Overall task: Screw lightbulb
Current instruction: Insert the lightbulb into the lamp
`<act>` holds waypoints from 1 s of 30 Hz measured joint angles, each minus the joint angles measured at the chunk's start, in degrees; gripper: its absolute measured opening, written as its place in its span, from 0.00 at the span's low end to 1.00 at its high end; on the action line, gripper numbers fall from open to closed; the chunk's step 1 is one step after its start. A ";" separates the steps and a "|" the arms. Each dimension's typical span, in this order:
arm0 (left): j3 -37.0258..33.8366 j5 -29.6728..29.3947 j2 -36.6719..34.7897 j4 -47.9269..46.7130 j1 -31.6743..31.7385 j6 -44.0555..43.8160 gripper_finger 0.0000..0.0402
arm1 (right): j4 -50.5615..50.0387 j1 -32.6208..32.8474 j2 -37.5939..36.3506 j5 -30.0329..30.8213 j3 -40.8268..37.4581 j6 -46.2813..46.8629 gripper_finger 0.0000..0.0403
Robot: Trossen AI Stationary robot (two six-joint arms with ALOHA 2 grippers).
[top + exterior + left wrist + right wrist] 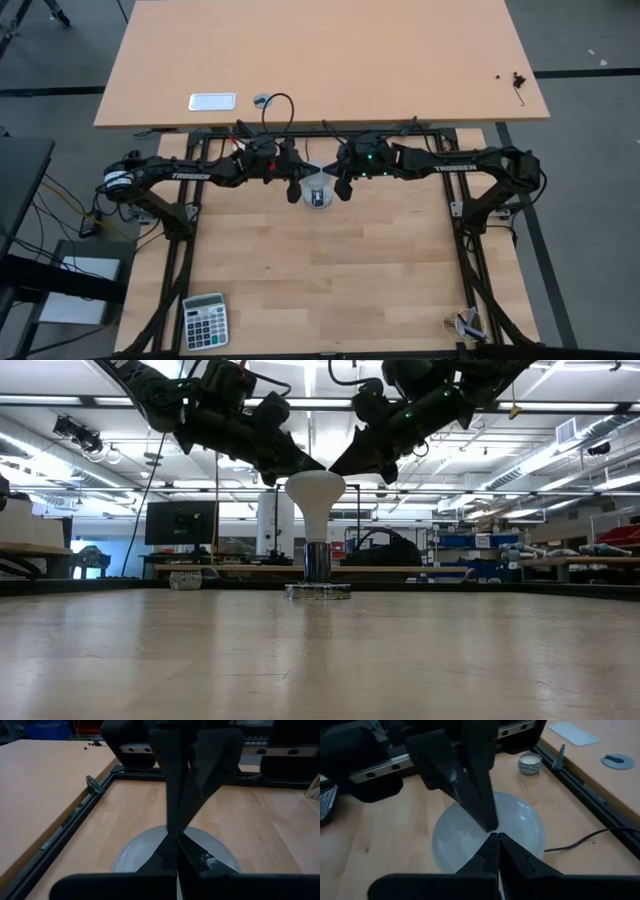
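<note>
Seen level from the low view: lightbulb [315, 495] standing upright, dome up, base in a metal socket [317, 563] on the tabletop [320, 650]. Left pincer [282, 468] and right pincer [350, 466], each pressed together, poised at the dome's two sides. From above only: calculator [205, 320] near the front edge, candle tin [530, 763] beyond.

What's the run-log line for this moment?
lightbulb: upright in socket | left gripper: shut, above dome | right gripper: shut, above dome | tips nearly meeting
</note>
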 joint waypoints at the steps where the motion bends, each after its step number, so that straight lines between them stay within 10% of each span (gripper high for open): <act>1: 0.02 -0.15 0.00 0.10 0.00 0.00 0.00 | -0.11 0.00 -0.21 0.20 -0.02 -0.24 0.03; 30: 0.09 -0.73 0.00 -0.48 0.87 0.04 0.00 | -4.50 2.62 -2.14 0.77 -0.28 -1.13 0.03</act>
